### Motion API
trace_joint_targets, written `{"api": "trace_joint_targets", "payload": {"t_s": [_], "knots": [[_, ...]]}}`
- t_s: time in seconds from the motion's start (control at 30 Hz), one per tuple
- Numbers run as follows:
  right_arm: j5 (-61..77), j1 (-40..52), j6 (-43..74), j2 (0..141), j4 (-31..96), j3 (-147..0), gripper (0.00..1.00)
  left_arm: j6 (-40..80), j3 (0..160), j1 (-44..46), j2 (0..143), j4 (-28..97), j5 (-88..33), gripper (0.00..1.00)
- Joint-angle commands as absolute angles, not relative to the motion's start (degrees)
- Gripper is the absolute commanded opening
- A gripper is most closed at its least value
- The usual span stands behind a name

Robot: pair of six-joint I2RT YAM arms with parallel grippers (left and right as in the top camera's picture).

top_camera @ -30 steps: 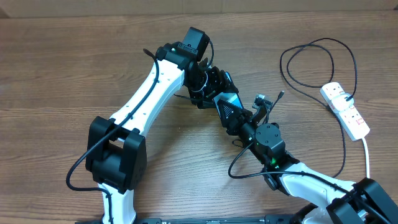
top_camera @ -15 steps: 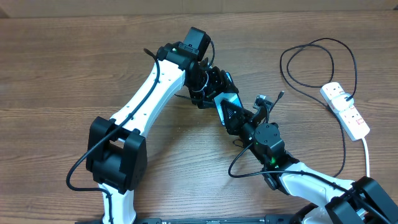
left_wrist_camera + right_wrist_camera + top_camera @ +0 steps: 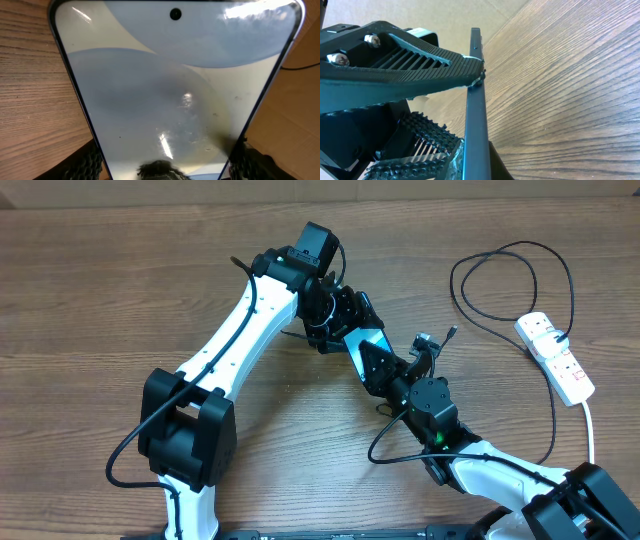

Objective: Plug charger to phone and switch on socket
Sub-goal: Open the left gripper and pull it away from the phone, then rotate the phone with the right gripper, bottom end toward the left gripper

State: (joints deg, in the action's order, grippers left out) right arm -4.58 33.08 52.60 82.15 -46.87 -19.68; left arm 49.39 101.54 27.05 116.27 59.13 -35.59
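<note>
The phone (image 3: 368, 340) is held off the table mid-scene, its teal screen lit. My left gripper (image 3: 345, 320) is shut on its side edges; in the left wrist view the phone (image 3: 170, 90) fills the frame between my left gripper's (image 3: 167, 167) fingers (image 3: 87, 162). My right gripper (image 3: 380, 367) is shut on the opposite end. The right wrist view shows the phone (image 3: 476, 90) edge-on between my right gripper's (image 3: 476, 167) pads (image 3: 420, 150). The charger (image 3: 500, 250), a black cable, loops from the socket (image 3: 556, 357) to its plug tip (image 3: 452, 332), which lies free on the table.
The socket's thick white cord (image 3: 590, 430) runs toward the front right edge. A ribbed finger of the left gripper (image 3: 395, 70) crosses the top of the right wrist view. Bare wooden table (image 3: 100, 300) lies to the left and far side.
My right gripper's jaws have closed onto the phone's end. A little more of the screen shows from above. The left arm and the cable have not moved.
</note>
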Motion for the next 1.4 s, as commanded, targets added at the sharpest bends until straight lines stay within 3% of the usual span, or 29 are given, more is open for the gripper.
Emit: {"api": "trace_joint_targets", "payload": {"t_s": [0.0,0.27,0.57,0.87,1.17,1.37], "knots": [[-1.4,33.8,51.3,81.5,-49.2,-20.7,0.04,49.2,102.5,28.9,116.5,59.3,-35.5,0.45],[-1.2,33.8,52.8,81.4,-49.2,-20.7,0.04,47.1,102.5,27.7,116.5,59.4,-35.6,0.66],[6.5,33.8,58.8,81.4,-49.1,-20.7,0.04,41.1,102.5,20.0,116.5,60.5,-38.6,0.68],[13.7,33.8,70.8,81.4,-47.9,-20.7,0.04,30.9,102.5,6.9,116.2,70.5,-39.1,0.69],[17.2,33.8,91.5,81.4,-43.1,-20.7,0.04,18.7,102.5,-8.5,111.2,79.5,-39.0,0.77],[22.5,33.8,102.1,81.4,-43.2,-20.7,0.04,10.9,102.5,-14.0,105.6,83.5,-38.9,0.82]]}}
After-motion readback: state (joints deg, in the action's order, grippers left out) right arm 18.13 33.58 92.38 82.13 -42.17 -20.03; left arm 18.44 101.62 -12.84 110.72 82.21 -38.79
